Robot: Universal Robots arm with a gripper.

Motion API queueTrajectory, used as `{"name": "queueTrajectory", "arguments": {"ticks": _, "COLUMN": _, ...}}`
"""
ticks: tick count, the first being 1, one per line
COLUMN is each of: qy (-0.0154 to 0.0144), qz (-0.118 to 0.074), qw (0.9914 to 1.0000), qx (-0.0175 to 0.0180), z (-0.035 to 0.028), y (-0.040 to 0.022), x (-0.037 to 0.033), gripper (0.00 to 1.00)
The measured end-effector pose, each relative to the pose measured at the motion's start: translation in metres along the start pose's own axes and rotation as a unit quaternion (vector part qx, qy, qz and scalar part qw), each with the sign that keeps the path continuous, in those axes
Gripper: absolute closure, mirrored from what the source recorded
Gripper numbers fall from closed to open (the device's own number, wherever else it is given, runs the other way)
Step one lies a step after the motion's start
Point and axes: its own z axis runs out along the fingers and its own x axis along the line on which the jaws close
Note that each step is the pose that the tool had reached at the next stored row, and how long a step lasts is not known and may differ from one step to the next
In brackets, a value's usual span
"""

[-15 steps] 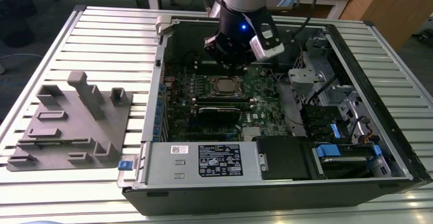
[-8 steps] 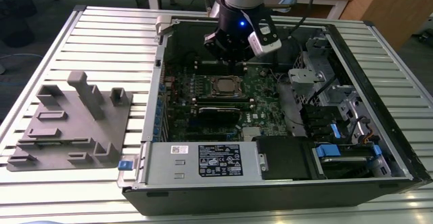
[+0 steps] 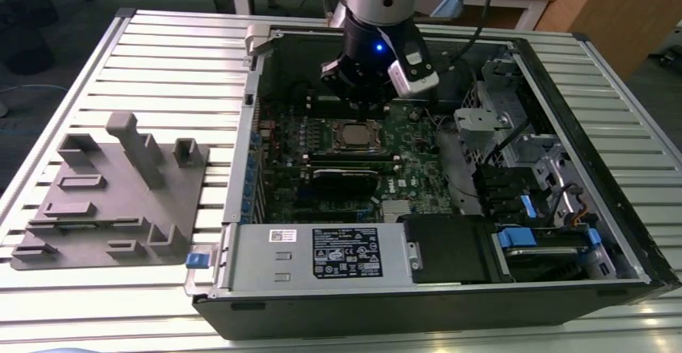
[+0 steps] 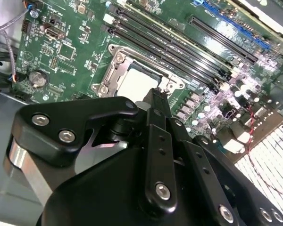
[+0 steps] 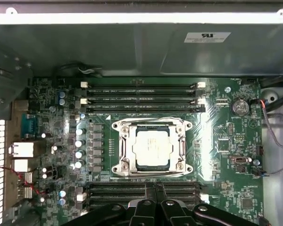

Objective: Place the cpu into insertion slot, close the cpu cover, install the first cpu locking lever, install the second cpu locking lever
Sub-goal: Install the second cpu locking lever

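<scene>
In the exterior view, my arm is hanging straight down inside the computer case (image 3: 596, 169), with the gripper (image 3: 357, 101) just above the cpu (image 3: 353, 135); in the second wrist view, its fingers (image 4: 156, 101) are looking pressed together, holding nothing. In the first wrist view, the cpu (image 5: 152, 148) is sitting in the insertion slot (image 5: 153, 168) with the cpu cover (image 5: 124, 147) down around it; I am worrying the tip could slip and scratch the green board (image 5: 226, 146).

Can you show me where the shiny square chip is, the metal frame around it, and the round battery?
chip (image 5: 152, 147): first wrist view, middle of its silvery top.
metal frame (image 5: 124, 149): first wrist view, one side bar beside the chip.
round battery (image 5: 239, 106): first wrist view, its flat face.
</scene>
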Motion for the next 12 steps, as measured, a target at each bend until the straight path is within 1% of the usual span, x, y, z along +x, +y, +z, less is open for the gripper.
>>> {"name": "queueTrajectory", "arguments": {"ticks": 3, "qy": -0.0001, "qz": 0.000, "qw": 1.00000, "qx": 0.0001, "z": 0.0045, "y": 0.0001, "x": 0.0002, "gripper": 0.89}}
{"name": "queueTrajectory", "arguments": {"ticks": 5, "qy": 0.0000, "qz": 0.000, "qw": 1.00000, "qx": 0.0002, "z": 0.0057, "y": 0.0016, "x": 0.0002, "gripper": 0.89}}
{"name": "queueTrajectory", "arguments": {"ticks": 8, "qy": 0.0000, "qz": 0.000, "qw": 1.00000, "qx": 0.0000, "z": 0.0078, "y": 0.0067, "x": 0.0003, "gripper": 0.89}}
{"name": "queueTrajectory", "arguments": {"ticks": 12, "qy": 0.0000, "qz": 0.000, "qw": 1.00000, "qx": 0.0001, "z": 0.0105, "y": 0.0164, "x": 0.0005, "gripper": 0.89}}
